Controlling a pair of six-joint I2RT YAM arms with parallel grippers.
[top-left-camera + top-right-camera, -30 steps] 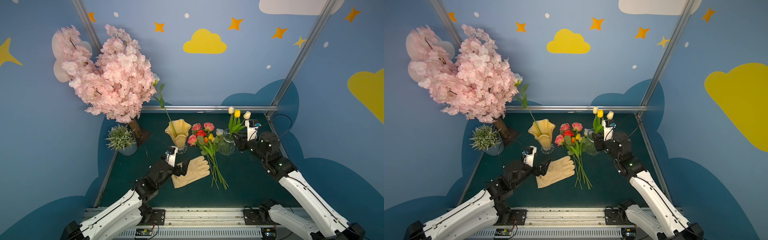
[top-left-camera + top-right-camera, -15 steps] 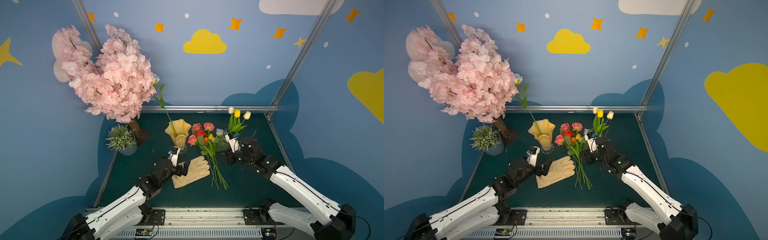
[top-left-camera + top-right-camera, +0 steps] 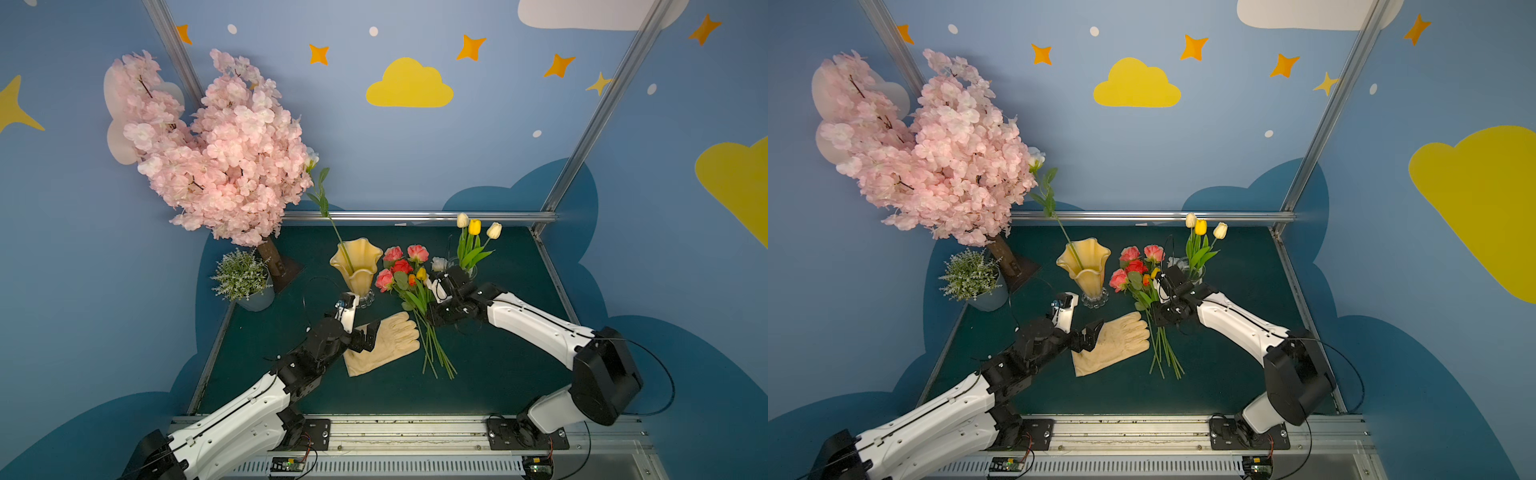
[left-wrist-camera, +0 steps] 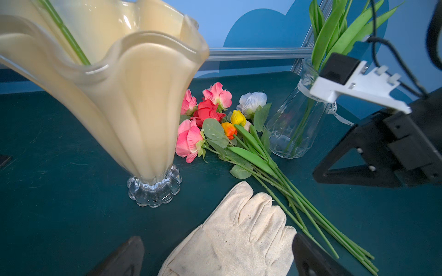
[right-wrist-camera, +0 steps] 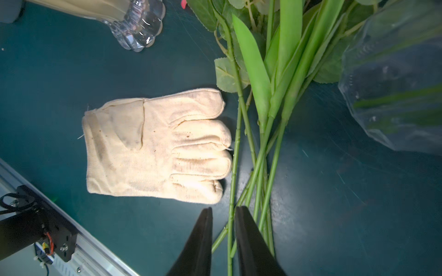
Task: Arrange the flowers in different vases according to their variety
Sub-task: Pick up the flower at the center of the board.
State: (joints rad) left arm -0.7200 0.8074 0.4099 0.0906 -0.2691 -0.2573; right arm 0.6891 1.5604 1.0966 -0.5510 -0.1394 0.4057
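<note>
Movement since a second ago belongs to the right arm. Its wrist then stood up beside the clear ribbed glass vase and the three cream and yellow tulips in it. Now it has come down over the loose bundle of pink, red and white roses and small yellow and orange tulips, which lies on the dark green table mat. The left arm, the amber-yellow wavy-rimmed vase and the cream fabric work glove sit as before.

The right arm stretches from its base at the near edge toward the table's middle, wrist bent down. The right gripper points at the bare lower stems of the bundle. Its two black fingers stand a narrow gap apart, and in the right wrist view one thin green stem runs through that gap without filling it.

The left arm reaches forward. The left gripper is spread wide over the glove's cuff end, just in front of the amber vase's clear foot.

The amber vase holds one long-stemmed white rose, leaning toward the pink blossom tree. The glass vase stands just beside the bundle's heads, and the glove's fingertips lie against its stems.
</note>
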